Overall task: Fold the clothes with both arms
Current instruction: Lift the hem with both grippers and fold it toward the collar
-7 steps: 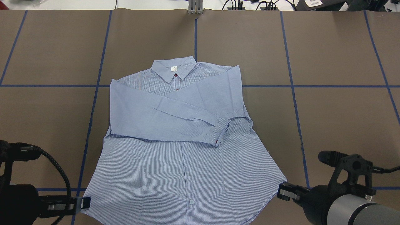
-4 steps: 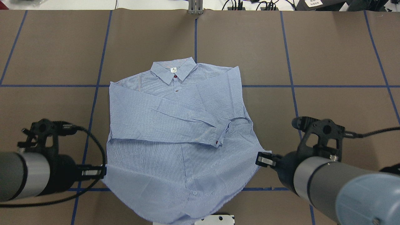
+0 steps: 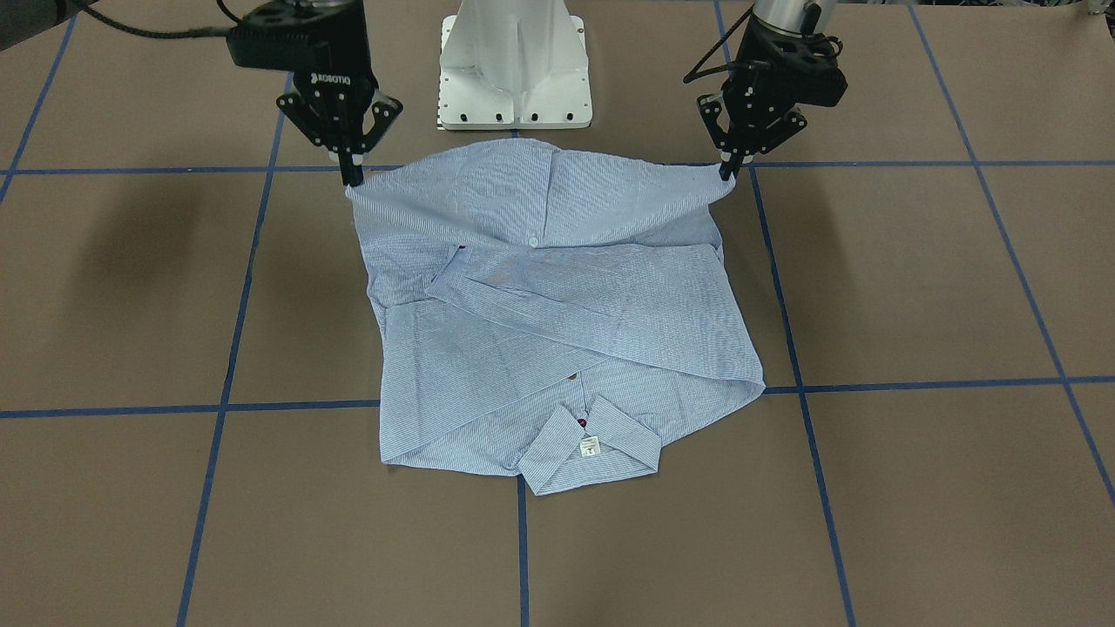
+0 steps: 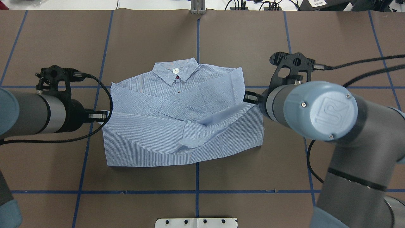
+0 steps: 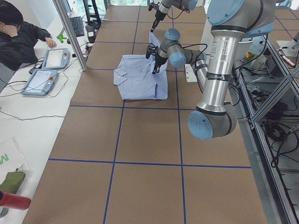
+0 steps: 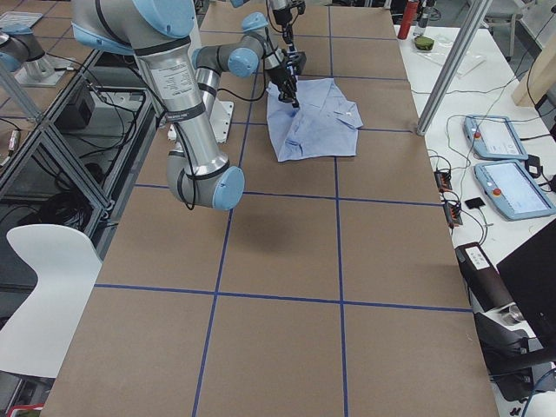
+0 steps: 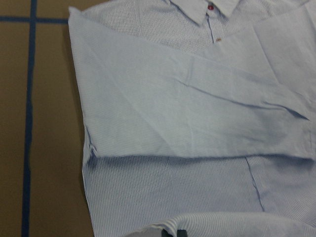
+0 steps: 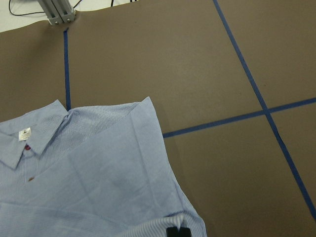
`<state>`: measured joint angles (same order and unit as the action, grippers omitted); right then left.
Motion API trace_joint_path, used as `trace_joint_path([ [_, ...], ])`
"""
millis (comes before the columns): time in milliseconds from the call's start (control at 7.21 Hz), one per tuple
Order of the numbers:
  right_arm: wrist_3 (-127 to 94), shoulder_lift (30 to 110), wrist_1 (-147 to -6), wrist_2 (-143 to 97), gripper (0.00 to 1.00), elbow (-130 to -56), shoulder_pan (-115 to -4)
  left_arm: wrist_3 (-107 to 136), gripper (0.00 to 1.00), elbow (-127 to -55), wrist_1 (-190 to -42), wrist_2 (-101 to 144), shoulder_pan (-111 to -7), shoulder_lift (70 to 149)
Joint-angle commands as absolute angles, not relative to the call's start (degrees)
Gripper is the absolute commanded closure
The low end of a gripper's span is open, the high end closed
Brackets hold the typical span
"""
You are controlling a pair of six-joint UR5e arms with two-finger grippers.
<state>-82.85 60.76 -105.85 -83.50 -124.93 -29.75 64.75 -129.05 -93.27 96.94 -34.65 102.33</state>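
The light blue striped shirt [image 4: 177, 104] lies front up at the table's middle, sleeves crossed over the chest and collar [image 4: 175, 70] at the far side. My left gripper [image 4: 102, 116] is shut on the hem's left corner. My right gripper [image 4: 250, 97] is shut on the right corner. Both corners hang lifted above the table, so the lower part of the shirt [image 3: 540, 192] drapes back over the sleeves. In the front view the left gripper [image 3: 727, 170] and right gripper [image 3: 353, 178] pinch the cloth tips. Each wrist view shows the shirt [image 7: 187, 123] [image 8: 98, 173] below.
The white pedestal base [image 3: 514, 70] stands at the robot's side of the table. Blue tape lines [image 4: 197, 34] cross the brown table cover. A metal post [image 4: 198, 7] rises at the far edge. A person [image 5: 18, 32] sits beside tablets [image 5: 46, 70] past that edge.
Both grippers have moved from the near edge toward the collar, carrying the hem corners. The shirt's lower part has lifted and folded over itself.
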Motion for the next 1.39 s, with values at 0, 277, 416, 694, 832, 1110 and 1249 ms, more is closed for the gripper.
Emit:
trace_joint_path([
  [0,-78.67,56.46,-92.16,-85.34,1.00,-108.36,-36.19,63.02,1.00,-118.45,-93.69,96.33,-38.58,109.56],
  [277,-76.91,49.85,-85.56,-87.35,1.00,-93.58,-38.05,62.84,1.00,-109.30,-99.35,95.63,-38.93,112.23],
  [416,-73.60,49.83,-79.78,-89.02,1.00,-87.86,-39.19,62.67,1.00,-102.64,-105.84,94.67,-39.54,112.50],
  [694,-71.29,49.83,-73.32,-91.14,1.00,-80.10,-40.25,55.84,1.00,-92.24,-114.83,94.48,-41.04,114.17],
  [832,-70.84,49.83,-72.95,-91.23,1.00,-79.20,-40.25,54.59,1.00,-90.20,-117.22,94.48,-41.31,114.17],
  [1110,-70.66,49.83,-72.86,-92.11,1.00,-79.28,-40.34,54.58,1.00,-89.82,-117.60,94.48,-41.31,114.17],
  [1249,-70.66,48.70,-72.77,-92.11,1.00,-79.28,-40.60,54.15,1.00,-89.91,-117.68,94.66,-41.48,114.34],
])
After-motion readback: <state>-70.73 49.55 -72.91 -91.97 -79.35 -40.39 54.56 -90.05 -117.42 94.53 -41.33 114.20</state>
